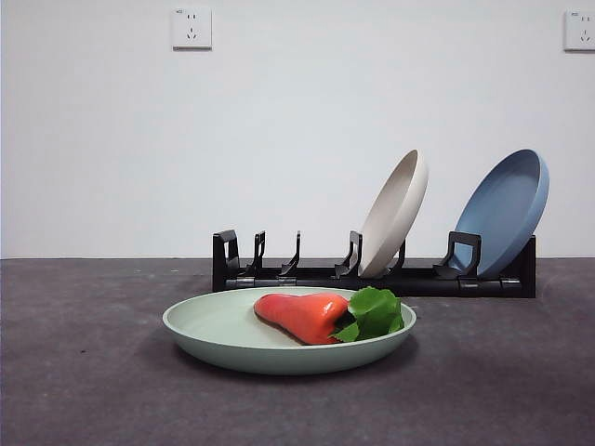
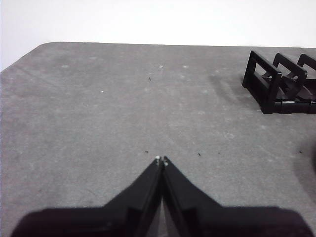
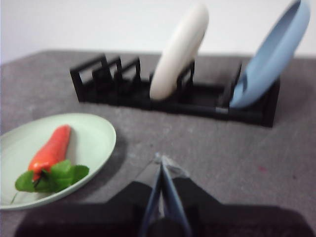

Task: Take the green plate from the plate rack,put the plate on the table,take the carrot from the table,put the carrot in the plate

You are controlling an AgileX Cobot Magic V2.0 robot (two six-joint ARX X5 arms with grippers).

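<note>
Since the carrot (image 1: 302,316) already lies in the green plate (image 1: 209,325), beside your nearer, pinched-closed, empty right gripper (image 3: 162,163), nothing remains to grasp.

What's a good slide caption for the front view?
Carrot lying in the green plate before the plate rack.

I count three plates: one green plate (image 1: 232,339) flat on the table (image 1: 84,372), plus one beige plate (image 1: 395,212) and one blue plate (image 1: 507,209) standing in my one plate rack (image 1: 372,274). One carrot (image 1: 302,314). Two wall sockets (image 1: 191,28).
</note>
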